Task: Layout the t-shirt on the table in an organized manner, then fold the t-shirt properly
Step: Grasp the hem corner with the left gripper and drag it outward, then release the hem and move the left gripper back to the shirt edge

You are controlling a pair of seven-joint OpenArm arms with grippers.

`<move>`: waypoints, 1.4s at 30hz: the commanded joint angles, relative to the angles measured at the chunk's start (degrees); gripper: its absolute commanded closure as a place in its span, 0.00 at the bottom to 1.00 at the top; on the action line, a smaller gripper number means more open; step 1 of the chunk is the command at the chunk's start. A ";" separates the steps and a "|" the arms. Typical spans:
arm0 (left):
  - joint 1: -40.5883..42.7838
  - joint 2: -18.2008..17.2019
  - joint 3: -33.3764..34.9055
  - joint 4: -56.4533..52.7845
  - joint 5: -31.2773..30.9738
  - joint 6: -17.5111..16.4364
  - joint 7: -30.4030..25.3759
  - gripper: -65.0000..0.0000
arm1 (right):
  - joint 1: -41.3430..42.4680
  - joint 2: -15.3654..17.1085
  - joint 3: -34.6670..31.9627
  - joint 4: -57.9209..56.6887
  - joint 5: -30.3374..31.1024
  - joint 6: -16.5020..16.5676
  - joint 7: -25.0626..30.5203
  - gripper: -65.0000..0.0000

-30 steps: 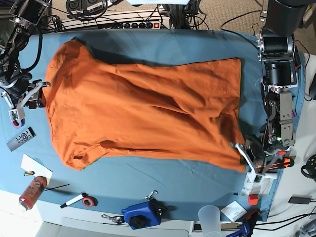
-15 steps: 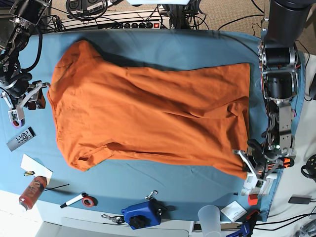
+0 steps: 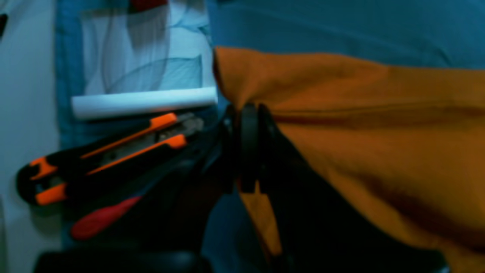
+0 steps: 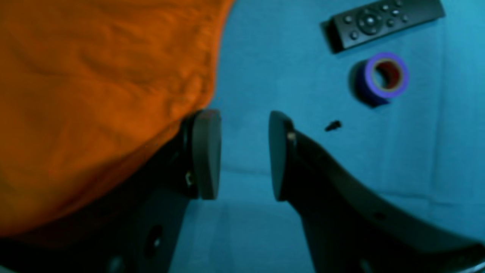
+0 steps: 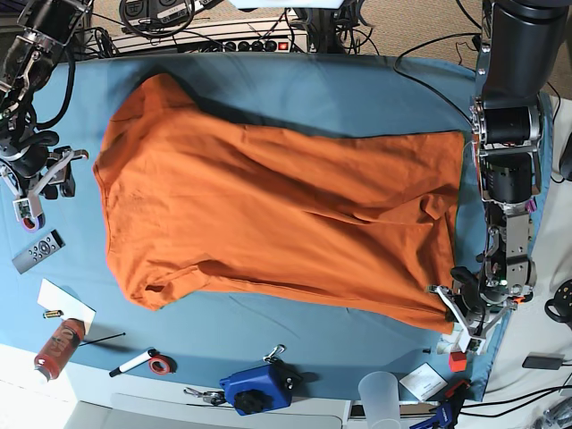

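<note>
I see the left gripper (image 3: 246, 148) jaws pressed together on the t-shirt (image 5: 277, 214) hem corner. The right gripper (image 4: 244, 155) jaws stand apart and empty, the shirt edge just beside one jaw, bare counter (image 4: 265, 76) between them.

text: none legible | remote (image 4: 382, 23): button marks too blurred, possibly icons | labels: unreadable

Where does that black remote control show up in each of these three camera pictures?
Base view: the black remote control lies at the left edge on the table, below the open right gripper.
Right wrist view: the remote is at the top right, above the purple tape roll.
Left wrist view: not in it.
Shared landmark: the orange t-shirt, seen in all three.
</note>
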 commanded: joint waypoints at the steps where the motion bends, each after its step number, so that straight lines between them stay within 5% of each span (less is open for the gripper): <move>1: -2.58 -1.53 -0.17 0.92 -0.17 1.57 -1.90 1.00 | 0.66 1.36 0.44 0.74 0.37 0.11 1.68 0.67; 5: -2.56 -4.00 -0.17 0.92 -0.33 3.69 -1.86 1.00 | 0.66 1.36 0.44 0.74 0.37 0.11 1.70 0.67; 10: -2.56 -6.99 -0.17 0.92 -4.66 -6.64 -1.68 1.00 | 0.66 1.33 0.44 0.74 0.39 0.09 3.63 0.67; 14: -2.58 -7.61 -0.17 0.94 -9.25 -10.54 -1.66 0.59 | 1.22 1.31 0.44 0.74 0.37 -2.60 4.33 0.67; 16: -2.58 -7.67 -0.17 1.07 -12.35 -10.45 -1.05 0.52 | 2.12 1.33 0.44 0.74 0.37 -3.43 4.17 0.67; 23: -2.49 -7.65 -0.42 9.22 -32.35 -10.60 22.49 0.54 | 3.82 1.33 0.44 0.74 0.39 -3.45 3.74 0.67; 30: -0.37 -7.69 -0.70 22.69 -43.65 -11.76 45.62 0.66 | 3.82 -0.13 0.44 0.74 0.37 -3.45 2.51 0.67; 33: 3.58 -7.98 -0.70 30.38 -43.63 -10.21 48.94 0.66 | 3.82 -1.27 0.44 0.74 0.35 -3.45 2.49 0.67; 42: 24.44 -8.04 -0.72 50.90 -31.78 -4.55 47.06 0.66 | 3.80 -1.66 0.44 0.74 0.35 -3.39 0.70 0.67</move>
